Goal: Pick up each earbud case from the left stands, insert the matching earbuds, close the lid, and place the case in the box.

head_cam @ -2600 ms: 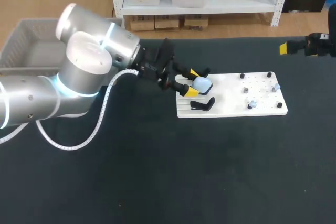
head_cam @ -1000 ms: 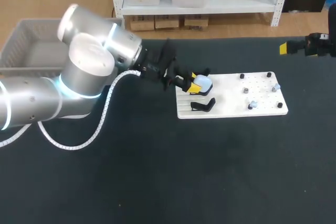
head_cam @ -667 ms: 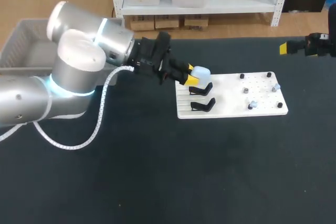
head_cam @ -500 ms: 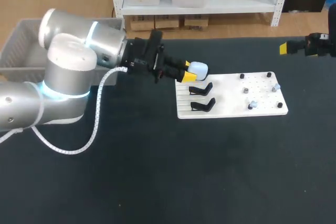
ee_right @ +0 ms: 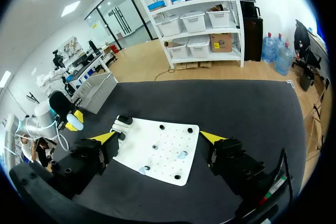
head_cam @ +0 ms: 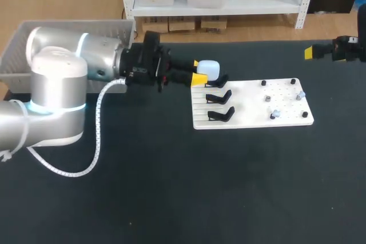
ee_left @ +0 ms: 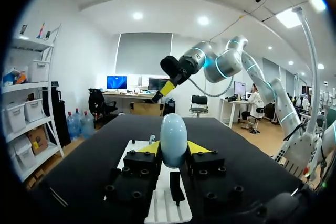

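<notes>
My left gripper (head_cam: 199, 71) is shut on a pale blue earbud case (head_cam: 210, 70) and holds it in the air just off the back left corner of the white board (head_cam: 246, 117). In the left wrist view the egg-shaped case (ee_left: 173, 140) stands upright between the yellow fingertips (ee_left: 151, 148). Black stands (head_cam: 219, 96) line the board's left side, and small earbuds (head_cam: 275, 113) sit among pegs on its right. My right gripper (ee_right: 159, 139) is open and empty, high over the table's far right edge (head_cam: 311, 52).
A grey basket (head_cam: 34, 50) stands at the back left, behind my left arm. From the right wrist view, the board (ee_right: 157, 142) lies ahead of the gripper, with the basket (ee_right: 97, 90) beyond it.
My left gripper has lifted the case off its stand and drawn it back to the left, away from the board. The right arm has not moved.
</notes>
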You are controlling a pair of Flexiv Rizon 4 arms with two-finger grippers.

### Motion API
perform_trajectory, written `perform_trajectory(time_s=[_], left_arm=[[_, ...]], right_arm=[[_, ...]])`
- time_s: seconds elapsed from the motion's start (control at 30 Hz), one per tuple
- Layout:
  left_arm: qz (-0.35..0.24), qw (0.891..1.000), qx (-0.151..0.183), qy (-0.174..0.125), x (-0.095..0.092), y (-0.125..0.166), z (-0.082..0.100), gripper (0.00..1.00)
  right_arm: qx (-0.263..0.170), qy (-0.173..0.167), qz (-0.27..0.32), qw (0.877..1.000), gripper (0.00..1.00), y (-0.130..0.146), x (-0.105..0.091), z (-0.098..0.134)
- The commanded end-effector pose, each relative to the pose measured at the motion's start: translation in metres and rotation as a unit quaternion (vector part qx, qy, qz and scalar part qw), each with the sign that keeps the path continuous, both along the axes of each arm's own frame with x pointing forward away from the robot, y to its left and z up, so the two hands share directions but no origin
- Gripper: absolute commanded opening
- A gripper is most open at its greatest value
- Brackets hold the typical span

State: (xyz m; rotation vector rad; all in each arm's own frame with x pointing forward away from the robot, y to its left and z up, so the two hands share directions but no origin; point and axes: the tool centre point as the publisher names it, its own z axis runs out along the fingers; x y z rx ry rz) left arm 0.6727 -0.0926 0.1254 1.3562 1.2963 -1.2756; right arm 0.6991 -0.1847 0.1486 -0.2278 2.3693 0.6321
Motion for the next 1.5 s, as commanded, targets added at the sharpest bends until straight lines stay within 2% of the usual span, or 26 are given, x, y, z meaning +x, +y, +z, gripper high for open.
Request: perform_trajectory(time_s=[0.03, 0.17, 0.57, 0.7, 0.93, 1.17, 1.5], left_arm=[[0.028, 1.000, 0.003, -0.003, -0.011, -0.001, 0.006, 0.00], [0.024, 1.000, 0.003, -0.003, -0.017, -0.004, 0.009, 0.00], [0.020, 1.000, -0.004, 0.000, -0.018, -0.006, 0.008, 0.00], [0.020, 1.000, -0.004, 0.000, -0.018, -0.006, 0.008, 0.00], [0.020, 1.000, -0.004, 0.000, -0.018, -0.006, 0.008, 0.00], [0.020, 1.000, -0.004, 0.000, -0.018, -0.006, 0.008, 0.00], [0.020, 1.000, -0.004, 0.000, -0.018, -0.006, 0.008, 0.00]], right_arm=[[-0.001, 0.000, 0.000, 1.000, 1.00, 0.000, 0.000, 0.000], [-0.001, 0.000, 0.000, 1.000, 1.00, 0.000, 0.000, 0.000], [-0.001, 0.000, 0.000, 1.000, 1.00, 0.000, 0.000, 0.000], [-0.011, -0.017, 0.023, 1.000, 1.00, 0.011, -0.009, 0.010], [-0.022, -0.028, 0.085, 0.996, 1.00, 0.050, -0.041, 0.027], [-0.017, -0.020, 0.155, 0.988, 1.00, 0.096, -0.067, 0.036], [-0.037, 0.017, 0.222, 0.974, 1.00, 0.151, -0.078, 0.027]])
